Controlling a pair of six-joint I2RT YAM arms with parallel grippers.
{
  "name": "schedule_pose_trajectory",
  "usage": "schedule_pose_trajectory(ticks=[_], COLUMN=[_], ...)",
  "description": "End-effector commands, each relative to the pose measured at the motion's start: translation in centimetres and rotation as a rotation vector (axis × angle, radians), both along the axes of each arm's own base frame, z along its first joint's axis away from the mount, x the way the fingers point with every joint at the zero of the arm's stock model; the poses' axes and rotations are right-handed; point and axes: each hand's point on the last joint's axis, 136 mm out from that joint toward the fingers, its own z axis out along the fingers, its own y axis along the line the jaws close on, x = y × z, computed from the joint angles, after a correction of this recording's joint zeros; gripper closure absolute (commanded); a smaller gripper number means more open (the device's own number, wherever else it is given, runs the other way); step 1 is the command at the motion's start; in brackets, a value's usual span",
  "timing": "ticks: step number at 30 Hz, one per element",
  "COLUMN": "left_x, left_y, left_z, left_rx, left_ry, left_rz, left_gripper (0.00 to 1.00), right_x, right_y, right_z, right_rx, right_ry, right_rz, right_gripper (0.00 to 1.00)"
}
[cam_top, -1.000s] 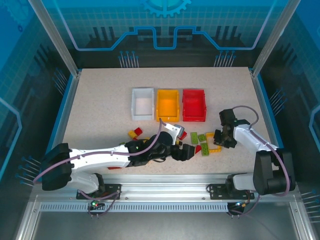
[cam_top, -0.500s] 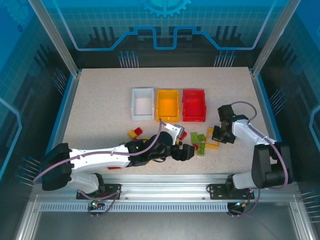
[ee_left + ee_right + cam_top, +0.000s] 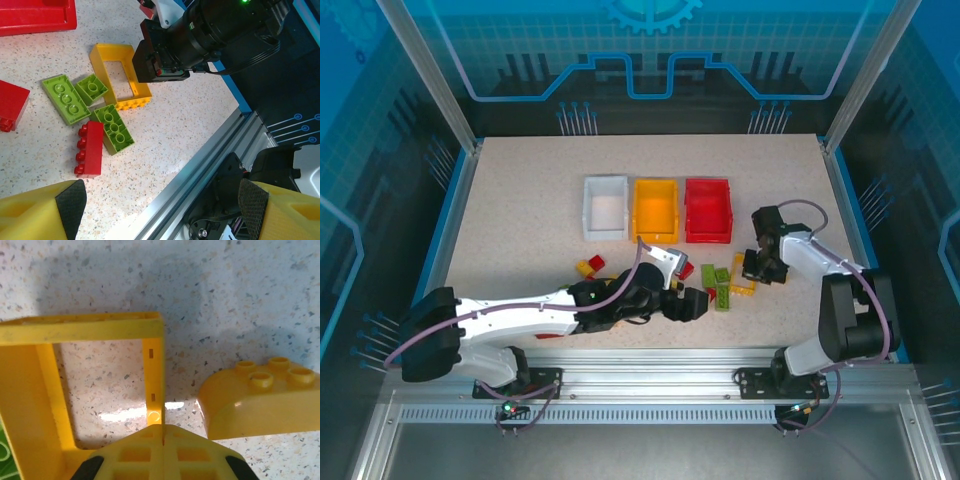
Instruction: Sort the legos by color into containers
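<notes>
1. Right gripper [image 3: 162, 437]: the fingers [image 3: 135, 455] are closed on one thin side wall of the yellow frame [image 3: 80, 327]. The frame appears to rest on the table [image 3: 520, 200], right of centre, between the bins and the near edge. A curved yellow brick [image 3: 260, 400] lies just beside the frame, apart from it.

2. Left gripper [image 3: 161, 205]: the pads [image 3: 35, 217] stand wide apart and hold nothing. I have it hovering well above the loose pile by the near edge, where a red brick [image 3: 90, 149] touches a green brick [image 3: 114, 129].

3. Step in hand: I judge this to be the pick of a yellow piece, gripped but not lifted.

4. Next move: raise the frame straight up, because the green brick sits just beside its studded wall. Then carry it toward the far edge to the yellow-orange bin [image 3: 656, 184], the middle of the three, and release it over the opening. With a one-wall grip the frame may swing, so I would move slowly.
</notes>
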Motion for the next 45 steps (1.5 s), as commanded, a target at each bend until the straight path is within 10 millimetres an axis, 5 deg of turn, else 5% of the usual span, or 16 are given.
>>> schedule_pose_trajectory(ticks=[1, 9, 14, 23, 35, 39, 45], left_x=[0.2, 3.1, 6.6, 10.8, 11.0, 10.5, 9.1], left_y=[0.2, 2.7, 4.6, 7.1, 8.8, 10.1, 12.5], left_z=[2.7, 6.8, 8.9, 10.0, 8.8, 8.0, 6.1], left_rx=[-0.034, -0.020, 0.004, 0.124, 0.215, 0.239, 0.284], left_ry=[-0.045, -0.089, -0.087, -0.078, -0.064, -0.051, -0.007], left_rz=[0.015, 0.149, 0.244, 0.405, 0.463, 0.483, 0.514], left_gripper=[0.16, 0.15, 0.15, 0.15, 0.15, 0.15, 0.15], right_x=[0.8, 4.4, 9.2, 17.3, 20.0, 20.0, 19.9], right_y=[-0.1, 0.9, 3.8, 8.1, 9.8, 10.0, 10.3], right_z=[2.0, 11.7, 13.5, 10.0, 3.5, 3.4, 6.5], right_rx=[-0.053, -0.164, -0.127, -0.085, -0.064, -0.064, -0.052], right_ry=[-0.060, -0.394, -0.412, -0.289, -0.133, -0.135, -0.209], right_rz=[0.016, 0.094, 0.176, 0.220, 0.210, 0.210, 0.210], right_gripper=[1.00, 1.00, 1.00, 1.00, 1.00, 0.92, 0.75])
